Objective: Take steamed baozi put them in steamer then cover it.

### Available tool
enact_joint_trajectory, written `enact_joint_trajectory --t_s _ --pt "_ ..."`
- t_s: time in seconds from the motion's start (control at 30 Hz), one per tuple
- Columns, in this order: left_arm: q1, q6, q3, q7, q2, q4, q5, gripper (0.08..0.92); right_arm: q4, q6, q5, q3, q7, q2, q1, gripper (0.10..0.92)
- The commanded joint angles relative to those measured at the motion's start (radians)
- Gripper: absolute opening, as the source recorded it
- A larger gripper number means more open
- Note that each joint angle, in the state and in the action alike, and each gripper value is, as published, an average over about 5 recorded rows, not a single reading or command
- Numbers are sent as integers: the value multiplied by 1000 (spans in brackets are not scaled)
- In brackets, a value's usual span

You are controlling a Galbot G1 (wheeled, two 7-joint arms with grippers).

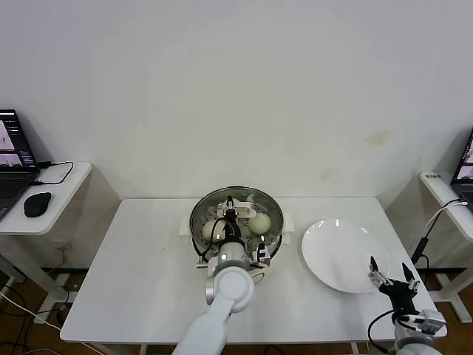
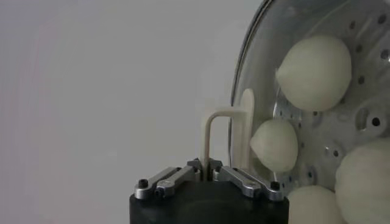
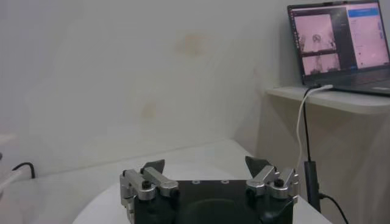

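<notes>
I had the left gripper (image 2: 208, 172) clamped on the cream handle of the cover (image 1: 235, 216), which sat on the steamer (image 1: 275, 238) at mid-table, the handle's loop pinched between its fingertips. Four baozi (image 2: 315, 72) lay under the glass. My right gripper (image 1: 389, 273) hovered spread wide over the white plate (image 1: 332, 251).

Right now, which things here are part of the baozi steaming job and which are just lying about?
Job:
- steamer, on the white table
- baozi inside it
- glass cover, its handle held by the left gripper
- white plate, bare, beside the steamer

Lying about:
- laptop and mouse on the left side table
- laptop on the right side table
- right gripper, jaws open, idle by the plate
</notes>
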Motion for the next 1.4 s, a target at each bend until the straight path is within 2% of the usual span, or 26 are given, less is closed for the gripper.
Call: enact_joint_trajectory --t_s 0.03,0.63,0.73,1.4 --pt "-1 -4 0 -13 -1 10 -5 139 0 2 0 3 0 0 -1 822" --pt "9 -17 2 -19 0 10 -27 139 10 4 -1 23 -1 0 -20 823" --pt "15 -16 3 -9 3 -17 -31 170 10 4 -1 22 -1 0 -20 822" --pt "116 -8 33 66 61 -289 -30 740 12 -2 -7 21 -1 3 -21 822"
